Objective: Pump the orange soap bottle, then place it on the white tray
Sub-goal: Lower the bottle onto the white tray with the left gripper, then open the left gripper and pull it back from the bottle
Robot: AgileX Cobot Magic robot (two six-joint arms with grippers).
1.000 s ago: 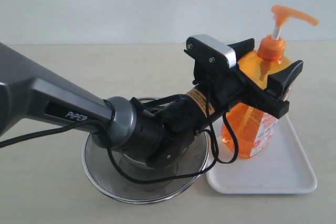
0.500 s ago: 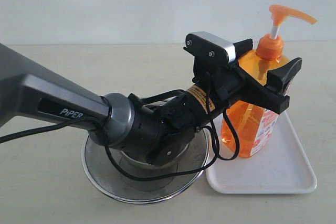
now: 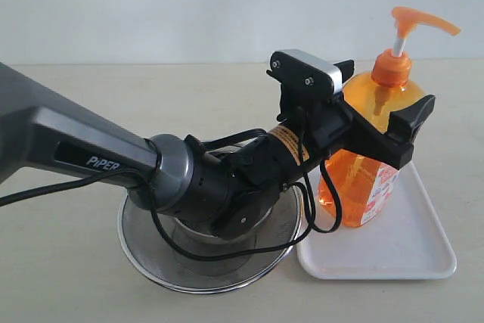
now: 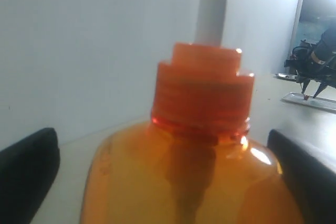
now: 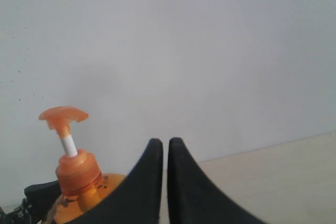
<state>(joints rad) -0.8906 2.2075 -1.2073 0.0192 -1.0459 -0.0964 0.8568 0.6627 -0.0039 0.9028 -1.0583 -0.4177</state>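
I am reading the task as close to its end. The orange soap bottle (image 3: 363,179) is standing upright on the white tray (image 3: 408,255), toward the tray's left end, with its base resting fully inside the low rim. The left gripper (image 3: 378,100) is straddling the bottle at shoulder height, with the jaws standing wide on either side of the body. In the left wrist view its fingers (image 4: 26,177) are sitting apart from the orange plastic, with a clear gap on one side and a narrower one on the other, so I am treating the bottle as released and not gripped. The pump head (image 3: 420,19) is sitting at full height with the white stem (image 3: 401,39) exposed. I am seeing no soap on the tray, and the pictures are not showing whether the pumping step is complete, so I am leaving that item unconfirmed. The right gripper (image 5: 165,150) is pointing past the bottle with its fingers pressed together, holding nothing and touching nothing. The left arm is reaching over the round steel mesh strainer (image 3: 151,255), which is lying on the table (image 3: 76,285) just beside the tray. By my judgement, the remaining work is drawing the left gripper straight back off the bottle without clipping its shoulder or tipping it.
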